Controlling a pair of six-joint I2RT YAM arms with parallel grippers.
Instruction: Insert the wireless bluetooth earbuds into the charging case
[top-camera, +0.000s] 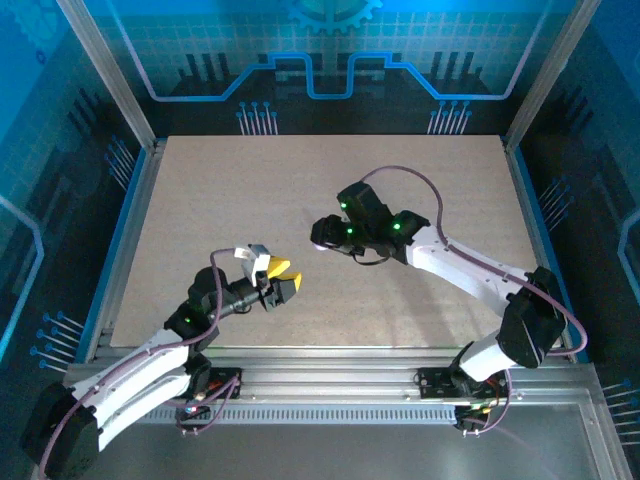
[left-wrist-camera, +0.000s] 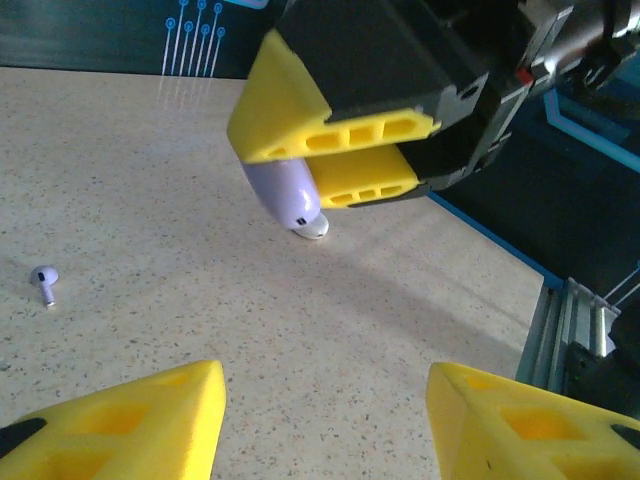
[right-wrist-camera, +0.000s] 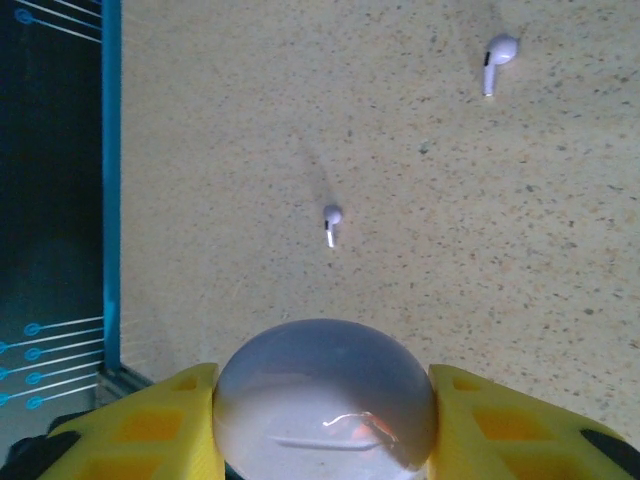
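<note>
Over the speckled beige table (right-wrist-camera: 300, 120) the right gripper (right-wrist-camera: 325, 420) is pinching the charging case (right-wrist-camera: 320, 370), a smooth domed lilac puck, while the left gripper (left-wrist-camera: 325, 425) hangs spread and empty, with one tiny white stemmed earbud (right-wrist-camera: 331, 222) loose ahead of the case and a second earbud (right-wrist-camera: 497, 58) farther off.

A speckled beige tabletop (top-camera: 250, 200) sits inside blue circuit-patterned walls (top-camera: 330, 45) and aluminium rails (top-camera: 340, 385).

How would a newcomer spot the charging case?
Follow the right arm to its yellow end effector above the table's middle. Clamped there is the charging case: a smooth lilac dome, far bigger than the tiny stemmed earbuds lying loose.
</note>
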